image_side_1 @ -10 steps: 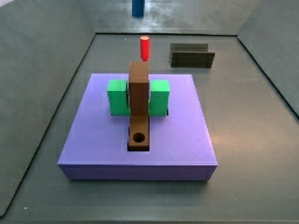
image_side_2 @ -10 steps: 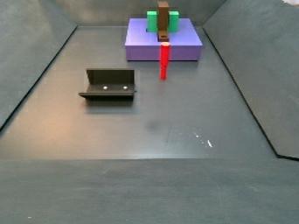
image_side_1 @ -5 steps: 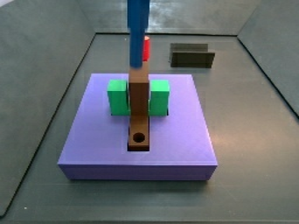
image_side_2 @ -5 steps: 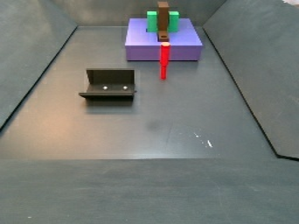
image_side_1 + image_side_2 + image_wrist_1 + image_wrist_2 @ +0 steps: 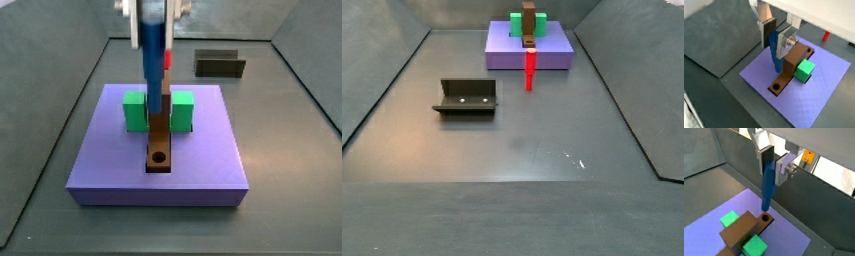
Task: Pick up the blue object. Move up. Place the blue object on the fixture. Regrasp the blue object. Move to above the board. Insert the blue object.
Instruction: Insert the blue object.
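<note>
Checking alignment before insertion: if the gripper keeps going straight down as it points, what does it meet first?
The gripper holds the blue object; its tip would probably reach the brown bar first, near its round hole; exact alignment is unclear.

Gripper (image 5: 775,164) above board (image 5: 791,240); floor open.

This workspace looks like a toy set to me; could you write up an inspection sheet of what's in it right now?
Surface: dark grey floor, walled.
Job's things: slim blue cylindrical peg hangs upright over the brown bar's round hole; lavender square board carries the brown bar and two green blocks; dark notched fixture stands apart.
Clutter: red peg upright beside the board.
Hand: above the board, shut on the blue peg.
Cables: nothing seen.
Surroundings: grey walls only.
</note>
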Controlling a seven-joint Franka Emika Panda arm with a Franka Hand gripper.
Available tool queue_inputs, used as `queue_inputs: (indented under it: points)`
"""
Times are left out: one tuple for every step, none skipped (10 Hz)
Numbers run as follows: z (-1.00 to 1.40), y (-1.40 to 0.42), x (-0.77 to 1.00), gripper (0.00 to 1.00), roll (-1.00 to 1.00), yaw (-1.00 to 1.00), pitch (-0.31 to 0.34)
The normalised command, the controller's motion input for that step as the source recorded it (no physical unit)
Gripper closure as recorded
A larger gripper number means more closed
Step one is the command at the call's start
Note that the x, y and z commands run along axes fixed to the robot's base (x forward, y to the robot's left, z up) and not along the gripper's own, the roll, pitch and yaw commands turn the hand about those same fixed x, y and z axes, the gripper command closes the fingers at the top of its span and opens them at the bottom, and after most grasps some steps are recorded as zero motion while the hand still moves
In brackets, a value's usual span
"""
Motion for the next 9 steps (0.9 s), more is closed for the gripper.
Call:
queue_inputs:
  points:
    - [-0.73, -0.24, 0.0, 1.0, -0.13, 0.0, -0.054]
    - [-0.68, -0.17, -0.02, 1.0, -0.19, 0.0, -0.064]
    - [-0.69, -0.17, -0.03, 1.0, -0.03, 0.08, -0.166]
    - [-0.52, -0.11, 0.02, 1.0, 0.0, 0.09, -0.09]
    - [-0.21, -0.06, 0.06, 1.0, 0.09, 0.21, 0.0]
    - [0.0, 0.0, 0.0, 1.0, 0.17, 0.23, 0.0]
    - [0.0, -0.04, 0.0, 1.0, 0.2, 0.18, 0.01]
    - [0.0, -0.03, 0.08, 1.0, 0.23, 0.12, 0.026]
    - [0.0, -0.03, 0.1, 1.0, 0.26, 0.14, 0.027]
